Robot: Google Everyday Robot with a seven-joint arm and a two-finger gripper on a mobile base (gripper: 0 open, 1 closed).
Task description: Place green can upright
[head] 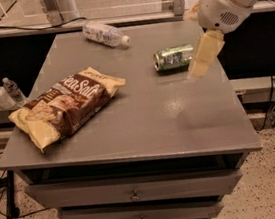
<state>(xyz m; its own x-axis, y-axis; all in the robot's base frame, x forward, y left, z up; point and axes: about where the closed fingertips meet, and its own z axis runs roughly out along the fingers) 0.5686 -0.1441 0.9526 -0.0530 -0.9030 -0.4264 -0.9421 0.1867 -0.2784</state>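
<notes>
The green can [173, 57] lies on its side on the grey table [143, 116], at the back right, its silver end facing left. My gripper [202, 56] hangs from the white arm at the upper right. Its pale fingers [204, 52] point down and to the left, just right of the can and a little above the tabletop. It holds nothing.
A brown and yellow chip bag [64, 105] lies at the left. A clear plastic water bottle [105, 34] with a white cap lies at the back. Two small bottles [3, 93] stand on a ledge left of the table. Drawers are below the tabletop.
</notes>
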